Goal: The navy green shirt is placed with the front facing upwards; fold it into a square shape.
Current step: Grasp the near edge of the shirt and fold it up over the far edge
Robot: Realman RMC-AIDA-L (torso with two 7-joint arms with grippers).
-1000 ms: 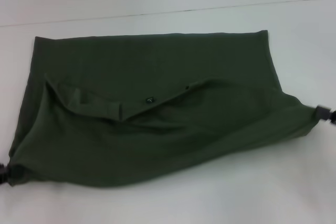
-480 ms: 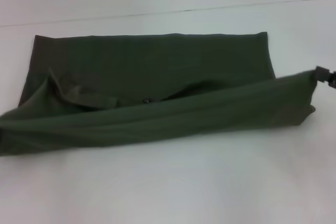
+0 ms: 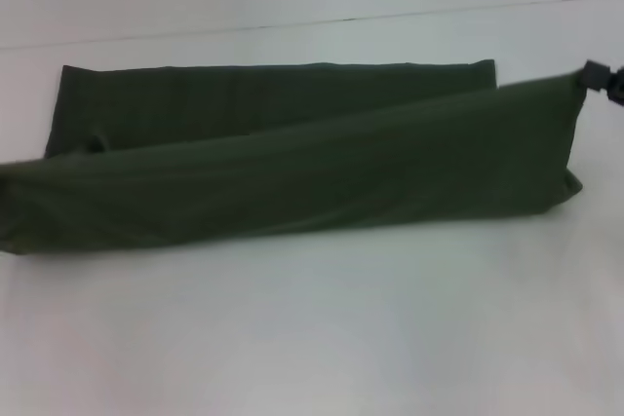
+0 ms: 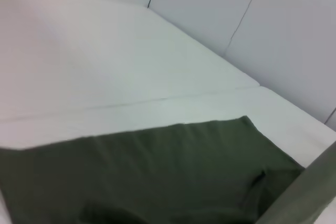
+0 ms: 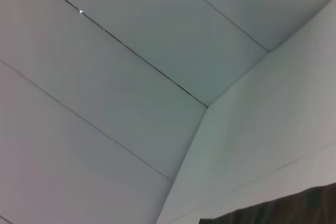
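Observation:
The navy green shirt (image 3: 292, 182) lies across the white table (image 3: 312, 328) as a wide dark olive band. Its near edge is raised into a long flap that hangs over the flat far part (image 3: 273, 94). My right gripper (image 3: 597, 75) shows as a small black piece at the flap's raised right corner, shut on the cloth. The flap's left end runs to the picture's left border, and my left gripper is out of sight there. In the left wrist view the shirt (image 4: 157, 171) lies flat, with a lifted strip of it close by. In the right wrist view only an edge of the shirt (image 5: 283, 208) shows.
A seam (image 3: 312, 21) crosses the white table behind the shirt. White wall panels (image 4: 252, 19) rise beyond the table's far edge. Bare table surface lies in front of the shirt.
The near edge of the shirt has risen and travelled toward the far side, covering the collar and folded sleeve. The right gripper moved up and back, and the left gripper left the picture.

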